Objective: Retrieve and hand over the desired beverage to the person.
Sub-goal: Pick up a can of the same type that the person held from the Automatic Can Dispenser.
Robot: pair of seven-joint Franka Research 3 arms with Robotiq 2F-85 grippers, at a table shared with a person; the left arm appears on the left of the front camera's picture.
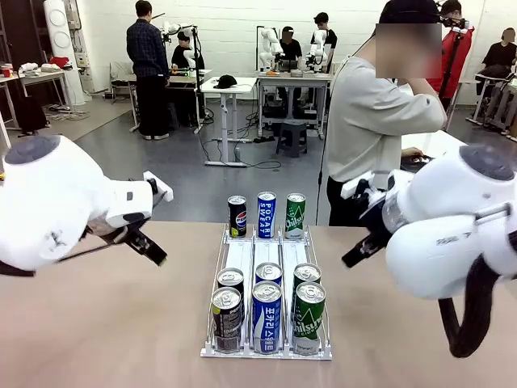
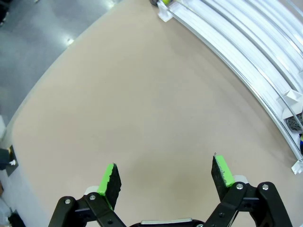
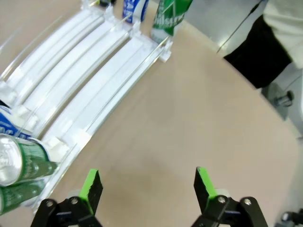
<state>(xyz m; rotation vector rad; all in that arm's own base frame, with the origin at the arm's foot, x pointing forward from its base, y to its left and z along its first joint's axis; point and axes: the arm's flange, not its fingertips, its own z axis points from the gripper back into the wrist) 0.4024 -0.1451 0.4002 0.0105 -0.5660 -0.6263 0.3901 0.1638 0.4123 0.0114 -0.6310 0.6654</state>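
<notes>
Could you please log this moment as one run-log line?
left gripper: jaws open, over table | right gripper: jaws open, beside rack | cans: in rack, none held | person: far side

The tan table bears a white three-lane rack at its middle. Three cans stand at the rack's far end, seemingly on the tabletop itself.

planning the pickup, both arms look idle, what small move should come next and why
Probably hold and watch the person, who points at nothing in the rack; the left gripper and right gripper hover open beside it.
</notes>
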